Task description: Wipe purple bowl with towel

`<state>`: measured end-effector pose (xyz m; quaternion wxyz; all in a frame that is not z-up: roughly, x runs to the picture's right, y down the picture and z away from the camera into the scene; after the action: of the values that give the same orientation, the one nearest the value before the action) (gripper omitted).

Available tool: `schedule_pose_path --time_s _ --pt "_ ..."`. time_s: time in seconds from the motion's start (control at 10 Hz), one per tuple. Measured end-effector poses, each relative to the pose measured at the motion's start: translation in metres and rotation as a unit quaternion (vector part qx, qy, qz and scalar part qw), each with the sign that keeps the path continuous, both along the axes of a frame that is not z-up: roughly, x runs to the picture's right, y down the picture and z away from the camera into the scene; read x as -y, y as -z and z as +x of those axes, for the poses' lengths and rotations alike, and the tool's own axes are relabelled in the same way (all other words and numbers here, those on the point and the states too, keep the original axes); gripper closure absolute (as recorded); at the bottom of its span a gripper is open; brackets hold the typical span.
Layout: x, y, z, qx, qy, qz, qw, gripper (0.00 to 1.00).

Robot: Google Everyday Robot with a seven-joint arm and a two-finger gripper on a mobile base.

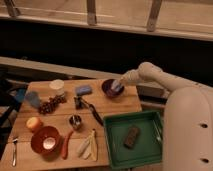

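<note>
The fingers [118, 86], closed on the towel [116, 88], press inside the purple bowl [109, 89].

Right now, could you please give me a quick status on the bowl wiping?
Gripper shut on towel, down in purple bowl at table's far edge. Blue sponge sits left of the bowl, apart.

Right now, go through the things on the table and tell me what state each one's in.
purple bowl: upright at the table's far edge, towel inside.
towel: held in the bowl by the tool.
tool: shut on the towel, at the bowl's right side.
blue sponge: lying flat, left of the bowl, untouched.
orange-red bowl: upright, near left corner.
green tray: flat, a dark object inside.
</note>
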<state>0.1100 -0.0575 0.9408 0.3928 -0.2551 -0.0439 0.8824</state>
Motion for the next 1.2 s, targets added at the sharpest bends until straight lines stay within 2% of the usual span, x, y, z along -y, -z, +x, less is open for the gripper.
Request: schedule_pose_path --time_s 0.3,0.6,0.8,1.1,1.2 --pt "0.016 -0.017 -0.055 0.021 0.015 0.0 0.9997 1.0" --pt "0.004 -0.016 -0.075 0.026 0.025 -0.014 0.9992 1.0" --pt "-0.011 -0.008 -0.069 0.021 0.03 -0.025 0.999 1.0" --pt "-0.038 0.013 -0.026 -0.005 0.038 -0.041 0.9984 1.0" --pt "-0.046 0.02 -0.003 -0.016 0.039 -0.044 0.9981 1.0"
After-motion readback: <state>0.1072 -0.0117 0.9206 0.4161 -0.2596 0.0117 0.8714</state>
